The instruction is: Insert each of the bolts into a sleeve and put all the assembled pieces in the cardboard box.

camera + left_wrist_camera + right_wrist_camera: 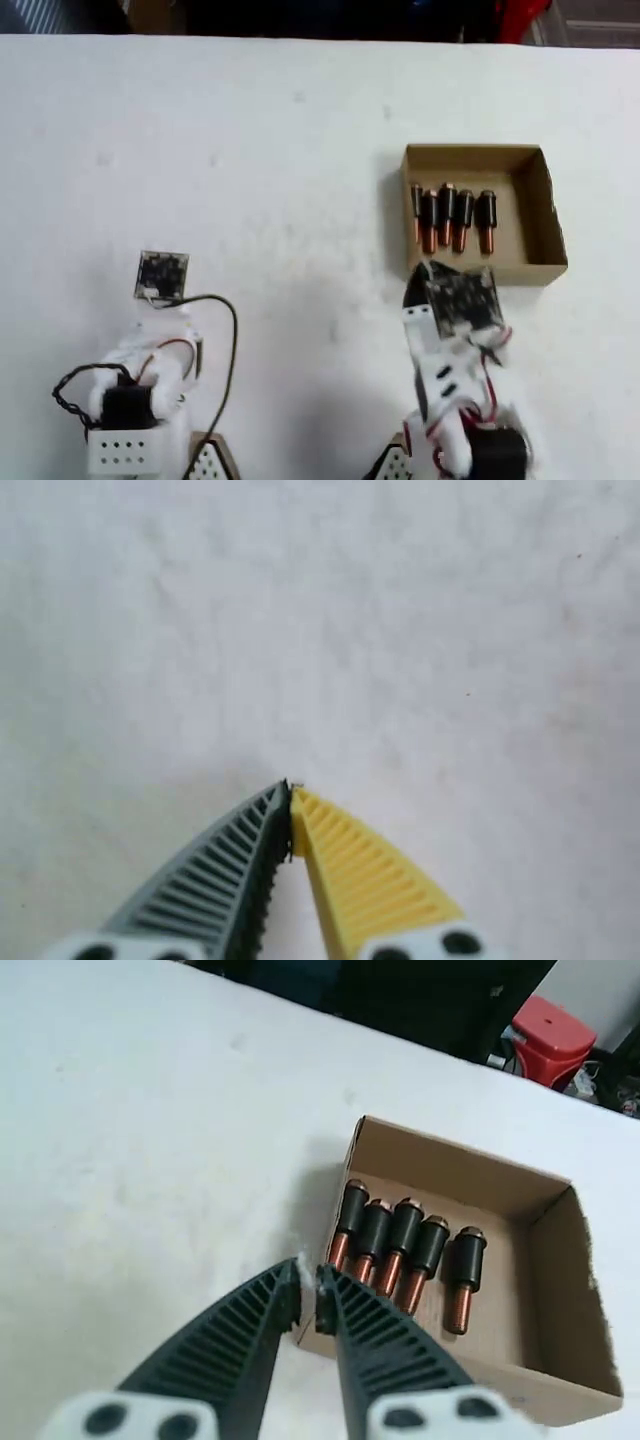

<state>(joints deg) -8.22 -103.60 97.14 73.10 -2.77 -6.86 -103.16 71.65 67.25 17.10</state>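
The cardboard box (535,195) sits on the white table at the right, and several assembled pieces (452,217), copper bolts in black sleeves, lie side by side in it. In the right wrist view the same pieces (405,1250) lie inside the box (560,1260). My right gripper (308,1278) hovers at the box's near left corner, shut with nothing between its black fingers. In the high view the right arm (455,300) stands just in front of the box. My left gripper (290,790) is shut over bare table, one finger grey and one yellow; its arm (160,277) rests at the left front.
The table's far edge (320,38) meets a dark background. A red object (552,1038) stands beyond the table behind the box. A black cable (225,350) loops beside the left arm.
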